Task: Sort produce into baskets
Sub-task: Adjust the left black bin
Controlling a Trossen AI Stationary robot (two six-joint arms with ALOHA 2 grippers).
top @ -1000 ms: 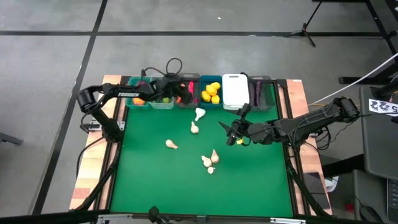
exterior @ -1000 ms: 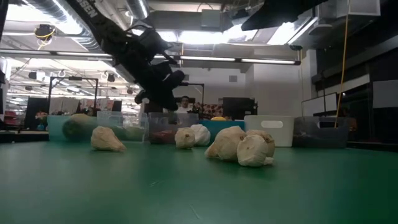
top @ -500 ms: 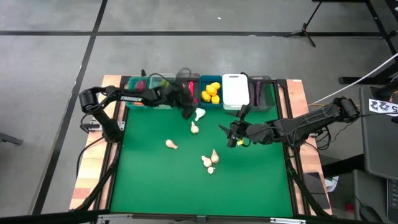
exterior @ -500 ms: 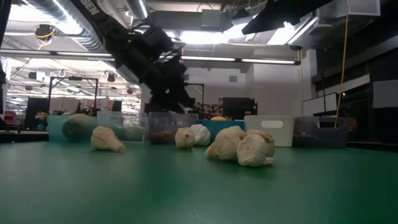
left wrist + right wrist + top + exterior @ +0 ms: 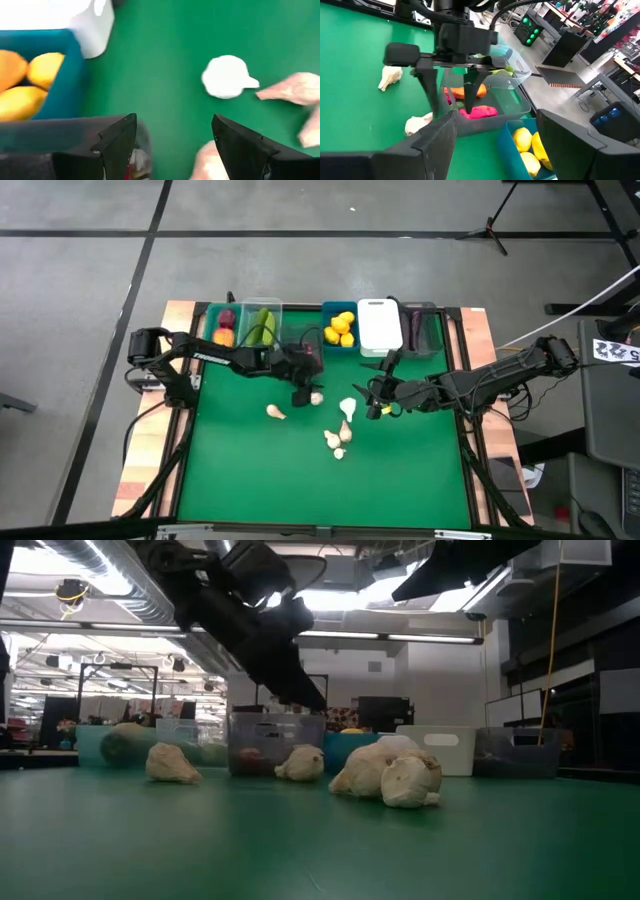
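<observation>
The left gripper (image 5: 306,393), fingers spread and empty, hangs directly over a whitish toy garlic bulb (image 5: 316,396) on the green mat, below the row of bins; its stem seems to lie toward the left arm; the right gripper (image 5: 372,402), also spread, waits farther off, nearer another garlic (image 5: 347,409).

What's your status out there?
Left pincer open over a garlic mid-mat. Right pincer open, empty, beside white garlic. Nothing blocking.
</observation>
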